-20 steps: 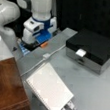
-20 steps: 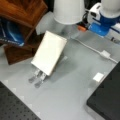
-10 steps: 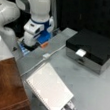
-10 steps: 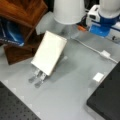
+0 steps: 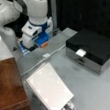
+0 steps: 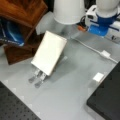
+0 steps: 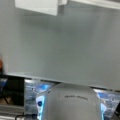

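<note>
the gripper (image 5: 43,40) sits low at the far end of the grey desk (image 5: 93,85), folded in close to the arm's own base, its blue and white body showing in both front views; whether the jaws are open or closed cannot be told. an orange patch (image 6: 81,27) shows just beside the gripper. nearest on the desk runs a white cable (image 5: 34,64) with a small white connector block (image 5: 46,56). a white spiral-bound notepad (image 5: 50,91) leans tilted on a metal stand (image 6: 37,77), well apart from the gripper. a black box (image 5: 95,47) with a silver front lies at a front view's right, a small white tag (image 5: 80,52) on it. a brown wooden cabinet (image 5: 7,89) stands beside the notepad. the wrist view shows bare grey desk and the robot's base (image 7: 72,102).
</note>
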### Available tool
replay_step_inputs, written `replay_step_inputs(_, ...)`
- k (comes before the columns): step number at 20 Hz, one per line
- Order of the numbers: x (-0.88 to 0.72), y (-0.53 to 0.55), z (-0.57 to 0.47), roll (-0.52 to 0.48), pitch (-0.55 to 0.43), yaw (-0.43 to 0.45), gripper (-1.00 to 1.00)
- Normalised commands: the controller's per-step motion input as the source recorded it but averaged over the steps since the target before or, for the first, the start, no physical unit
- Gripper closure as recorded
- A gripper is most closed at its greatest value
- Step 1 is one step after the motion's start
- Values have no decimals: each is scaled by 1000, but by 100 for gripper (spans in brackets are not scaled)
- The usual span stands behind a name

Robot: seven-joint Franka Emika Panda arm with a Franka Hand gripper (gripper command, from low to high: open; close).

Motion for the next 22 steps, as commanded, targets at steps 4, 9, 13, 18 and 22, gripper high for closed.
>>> replay_step_inputs(4, -196, 152, -137, 113, -161, -127, 100)
replay_step_inputs(9, -167, 193, -195, 74, -195, -148, 100)
replay_step_inputs(13, -169, 209, -240, 5, -217, -160, 100)
replay_step_inputs(18, -166, 242, -240, -28, -217, -155, 100)
replay_step_inputs(22, -179, 230, -317, -9, -253, -131, 100)
